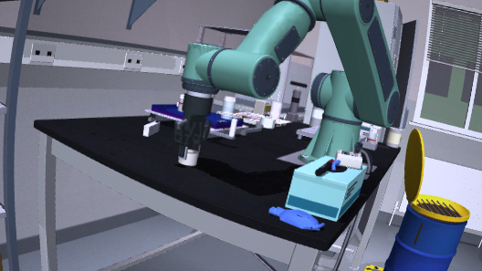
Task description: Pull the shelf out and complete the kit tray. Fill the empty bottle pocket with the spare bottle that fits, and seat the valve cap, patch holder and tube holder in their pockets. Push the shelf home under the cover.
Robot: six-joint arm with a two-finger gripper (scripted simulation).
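The spare bottle [188,156], a short white cylinder, stands upright on the black table in front of the shelf, and my gripper [189,145] is straight down over it with its fingers around the bottle's upper part, closing. Whether they grip it I cannot tell. Behind it the kit tray [214,120] sits on the pulled-out shelf, purple at its left end, with white bottles standing in it. A small white block [151,128] lies on the table left of the tray. The bottle's top is hidden by my fingers.
The table's front edge runs close below the bottle. To the right sit a light-blue box [326,189] with a tool on top and a blue object [296,218] near the edge. A blue bin with a yellow lid [426,225] stands off the table.
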